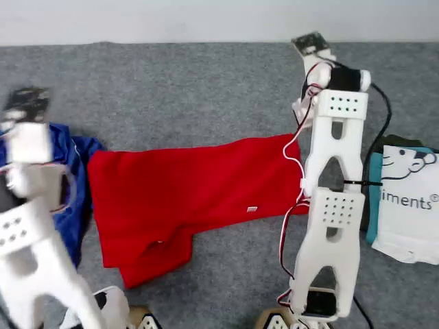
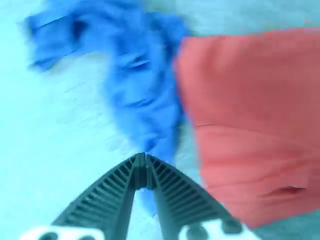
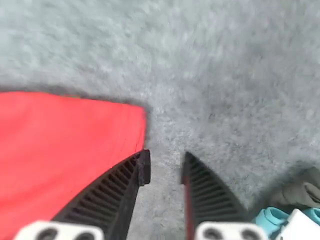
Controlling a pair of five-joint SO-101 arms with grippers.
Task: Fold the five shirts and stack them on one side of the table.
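right gripper point(image 3: 162, 169) beside red shirt point(image 3: 60, 150) edge

L gripper point(image 2: 145, 167) closed tip to tip; R gripper point(image 3: 164, 169) w/ fingers apart, R arm point(image 1: 334, 205) stretched fwd

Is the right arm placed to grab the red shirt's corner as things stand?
Probably yes. The right gripper is open and sits right beside the corner of the red shirt, with nothing but bare gray table cover between them.
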